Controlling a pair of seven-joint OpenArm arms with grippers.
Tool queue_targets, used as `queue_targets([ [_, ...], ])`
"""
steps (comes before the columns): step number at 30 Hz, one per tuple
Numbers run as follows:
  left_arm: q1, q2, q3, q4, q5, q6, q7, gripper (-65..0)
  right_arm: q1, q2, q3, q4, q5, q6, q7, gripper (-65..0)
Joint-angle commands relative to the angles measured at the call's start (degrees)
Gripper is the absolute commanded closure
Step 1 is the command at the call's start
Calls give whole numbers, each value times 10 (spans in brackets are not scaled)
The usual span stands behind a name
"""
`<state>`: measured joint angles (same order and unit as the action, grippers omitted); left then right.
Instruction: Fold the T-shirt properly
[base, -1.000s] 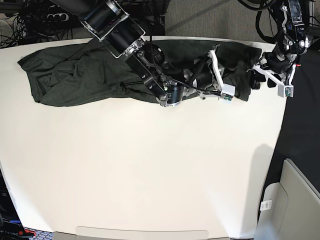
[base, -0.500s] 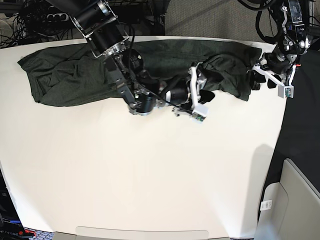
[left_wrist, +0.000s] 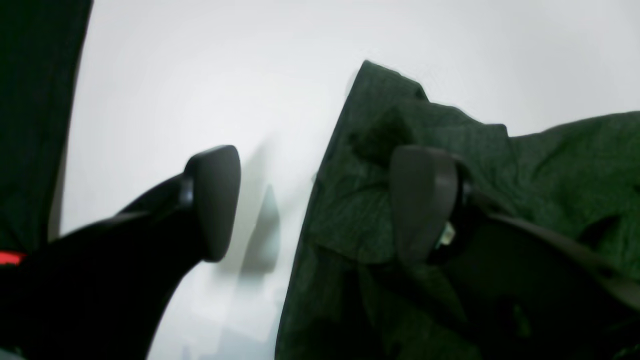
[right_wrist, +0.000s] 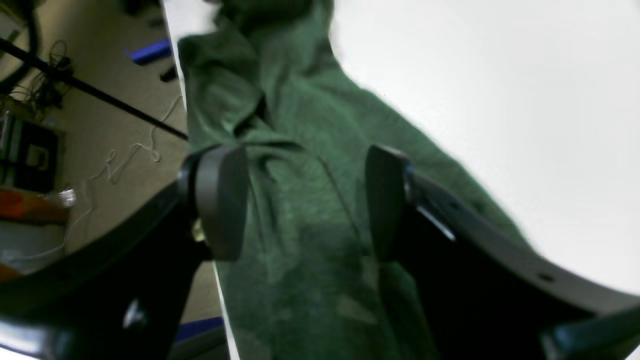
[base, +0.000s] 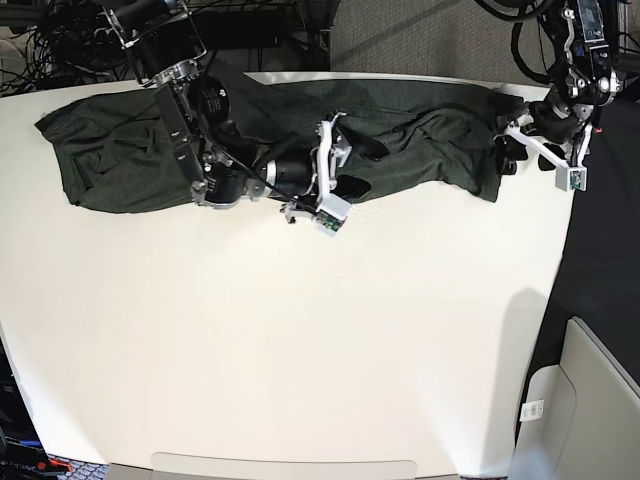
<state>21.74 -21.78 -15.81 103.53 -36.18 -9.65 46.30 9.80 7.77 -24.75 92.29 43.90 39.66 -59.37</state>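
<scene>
A: What lies nearest?

B: Bare white table (base: 300, 350). Beyond it the T-shirt (base: 120, 160) stretches left to right along the far edge, crumpled.

A: The arms?

B: The right end effector (base: 335, 190) hangs over the shirt's middle, jaws apart, holding nothing. The left end effector (base: 540, 150) straddles the shirt's right end, spread wide.

A: Behind?

B: Cables (base: 60, 40).
</scene>
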Motion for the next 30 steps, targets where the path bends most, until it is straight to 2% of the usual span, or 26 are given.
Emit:
queue_targets([
  [1, -1, -9, -6, 9, -1, -2, -11, -454, -2, 8, 19, 14, 10, 3, 11, -374],
  [7, -1, -34, -17, 8, -1, -2, -11, -456, -22, 19, 96, 27, 11, 3, 11, -374],
  [11, -1, -32, -53, 9, -3, -2, -10, -464, -28, 19, 99, 28, 11, 3, 11, -374],
  [13, -1, -35, -59, 10, -5, -4, 13, -484, -29, 19, 99, 28, 11, 3, 11, -374],
  [15, -1, -36, -58, 11, -6, -30, 45, -494, -29, 19, 99, 28, 11, 3, 11, -374],
  [18, -1, -36, -58, 24, -6, -100, 76, -493, -29, 19, 99, 28, 11, 3, 11, -374],
  [21, -2, -36, -58, 23, -6, -136, 88, -493, -28, 19, 99, 28, 11, 3, 11, -374],
  [30, -17, -34, -52, -34, -5, -143, 87, -494, -28, 19, 99, 28, 11, 3, 11, -374],
])
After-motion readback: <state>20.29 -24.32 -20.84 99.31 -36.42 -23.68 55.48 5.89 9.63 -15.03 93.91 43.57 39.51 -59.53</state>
